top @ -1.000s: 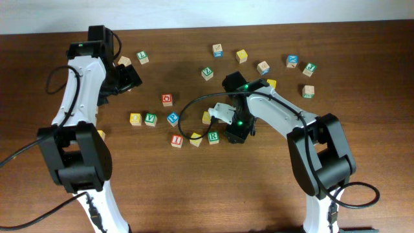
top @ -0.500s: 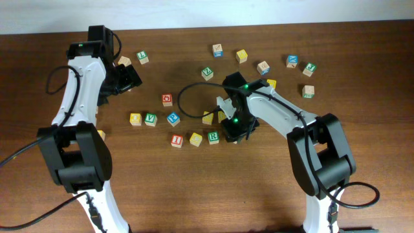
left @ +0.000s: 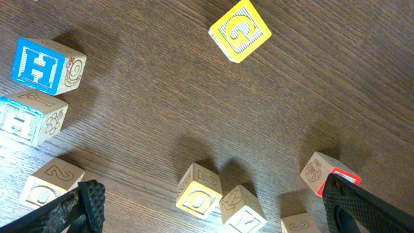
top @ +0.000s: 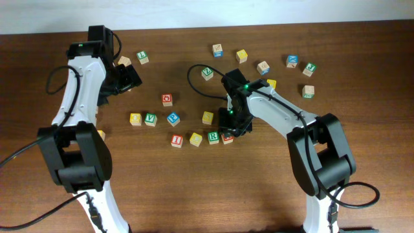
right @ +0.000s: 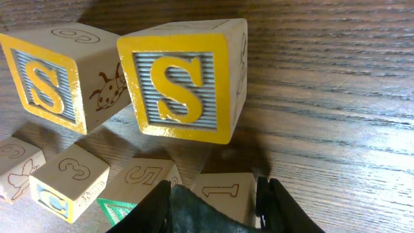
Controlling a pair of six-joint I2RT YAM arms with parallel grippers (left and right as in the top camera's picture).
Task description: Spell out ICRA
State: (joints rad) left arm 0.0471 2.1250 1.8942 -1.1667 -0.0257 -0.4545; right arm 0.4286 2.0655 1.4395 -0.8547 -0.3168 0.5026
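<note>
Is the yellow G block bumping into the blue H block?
Apart. The left wrist view shows the yellow G block and the blue H block with a wide gap between them.

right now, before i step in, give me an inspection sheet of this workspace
surface: dark wooden table, no spills seen
job's things: red I block, yellow block, green R block and red end block in one row
clutter: loose blocks scattered over the far half
grippers: left gripper open; right gripper down at the red end block, grip unclear
cables: black cable loops beside the right arm
surroundings: pale wall behind
</note>
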